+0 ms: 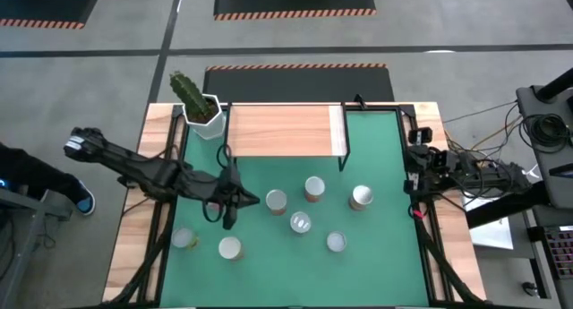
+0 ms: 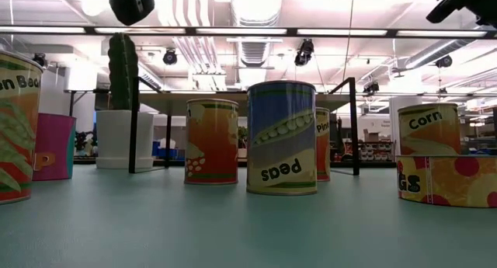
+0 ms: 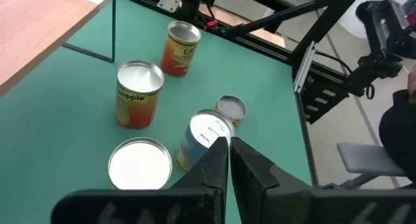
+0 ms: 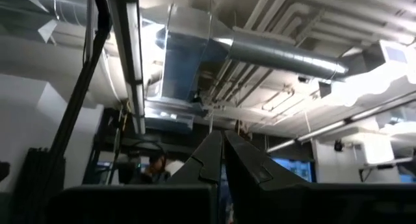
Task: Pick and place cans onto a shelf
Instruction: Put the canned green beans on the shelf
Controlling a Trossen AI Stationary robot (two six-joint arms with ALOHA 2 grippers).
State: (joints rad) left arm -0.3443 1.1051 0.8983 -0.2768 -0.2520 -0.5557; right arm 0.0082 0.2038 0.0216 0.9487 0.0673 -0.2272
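Observation:
Several cans stand upright on the green mat, among them a silver-topped one (image 1: 276, 200), a blue pea can (image 3: 201, 136), a pineapple can (image 3: 138, 94) and a corn can (image 3: 179, 49). The light-wood shelf (image 1: 282, 130) stands at the table's far side on thin black legs, with nothing on it. My left gripper (image 3: 227, 149) hangs shut above the mat just left of the cans (image 1: 251, 200), slanting down toward them and holding nothing. My right gripper (image 4: 223, 149) is shut and points up at the ceiling from the table's right edge (image 1: 430, 170).
A white pot with a cactus (image 1: 201, 107) stands at the shelf's far left corner. Two more cans (image 1: 230, 247) (image 1: 183, 239) sit near the table's front left. Black frame bars (image 1: 170, 210) run along both table sides.

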